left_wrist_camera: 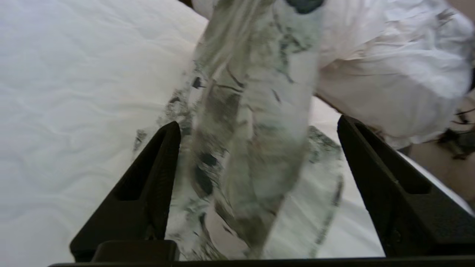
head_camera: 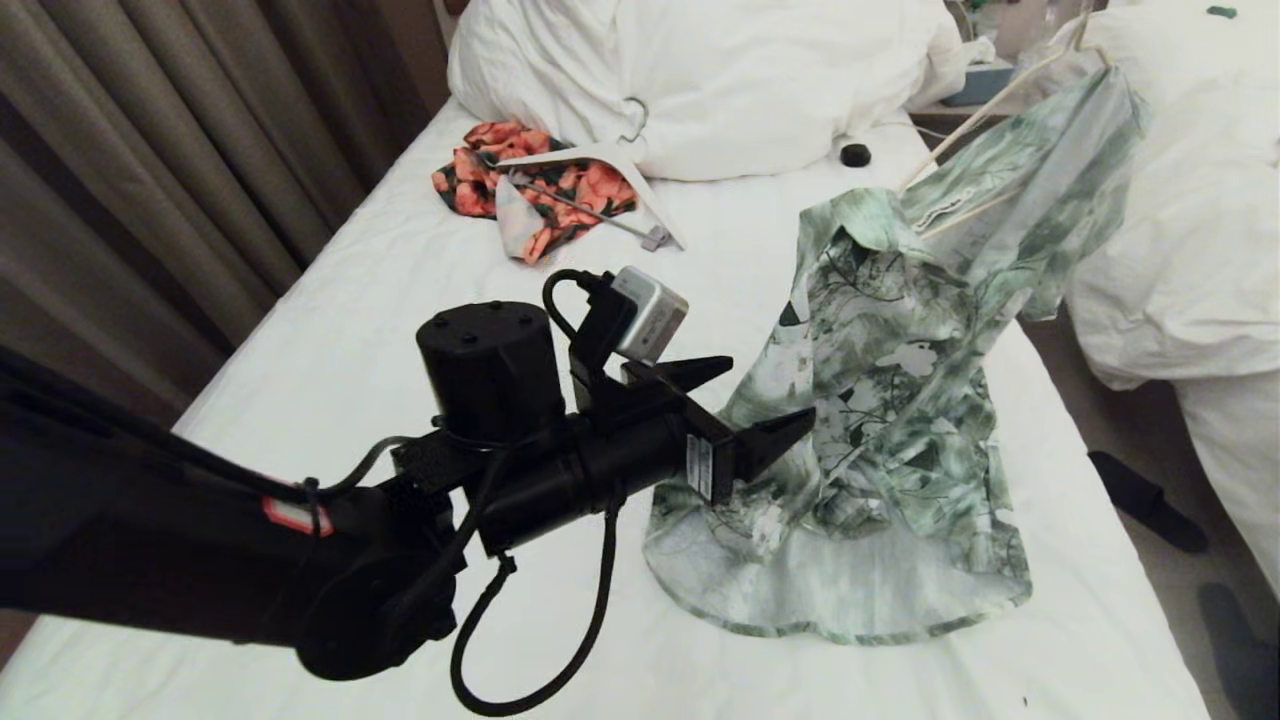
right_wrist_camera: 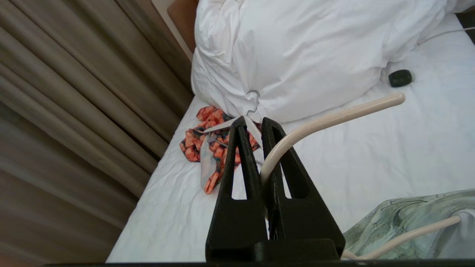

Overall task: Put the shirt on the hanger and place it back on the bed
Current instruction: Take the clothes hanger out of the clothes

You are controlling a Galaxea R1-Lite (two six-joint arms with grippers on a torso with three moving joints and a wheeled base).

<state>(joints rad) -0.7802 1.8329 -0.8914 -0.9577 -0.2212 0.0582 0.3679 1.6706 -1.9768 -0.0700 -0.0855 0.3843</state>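
Up at the far right side of the bed [head_camera: 400, 300], the shirt [head_camera: 900, 400] hangs partly draped over the hanger [head_camera: 975, 115], with its lower hem spread on the sheet. The right gripper [right_wrist_camera: 254, 120] has its 2 fingers pinched tight on the hanger's cream hook; one slim arm of the hanger runs inside the green fabric. The left gripper [head_camera: 770, 390] is beside the shirt's near edge with its 2 fingers spread wide and nothing between them. It may brush the cloth, though the blurred left wrist view leaves that unclear. Near the pillow [head_camera: 720, 80] lie an orange floral garment [head_camera: 560, 190], a thick white hanger [head_camera: 600, 155] and a small black object [head_camera: 855, 154].
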